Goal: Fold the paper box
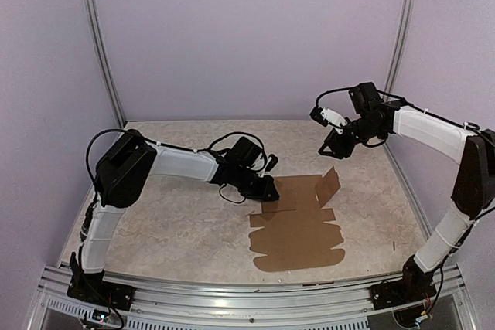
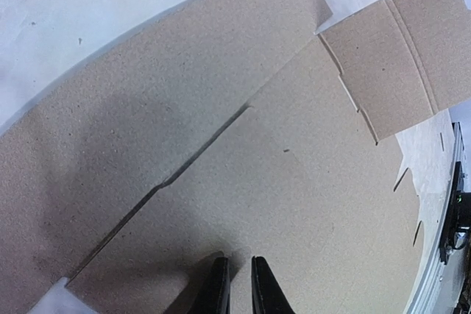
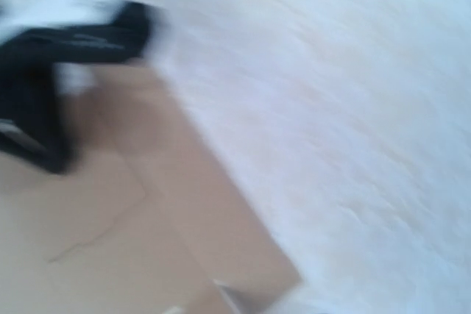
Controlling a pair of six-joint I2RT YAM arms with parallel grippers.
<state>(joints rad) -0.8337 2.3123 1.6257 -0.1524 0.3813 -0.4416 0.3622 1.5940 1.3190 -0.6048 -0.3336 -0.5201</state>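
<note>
The paper box [image 1: 298, 231] is a flat brown die-cut sheet on the table, with one right flap [image 1: 328, 185] tilted up. My left gripper [image 1: 270, 191] rests on the sheet's far left corner. In the left wrist view its tips [image 2: 241, 264] stand almost together and touch the cardboard [image 2: 294, 167], holding nothing. My right gripper [image 1: 335, 145] hangs in the air above and behind the raised flap, apart from it. The right wrist view is blurred. It shows the cardboard [image 3: 110, 218] and the left arm [image 3: 44, 56], but not its own fingers.
The table top [image 1: 170, 222] is pale and marbled, with lilac walls around it. A metal rail [image 1: 232, 299] runs along the near edge. Black cables [image 1: 232, 144] loop over the left arm.
</note>
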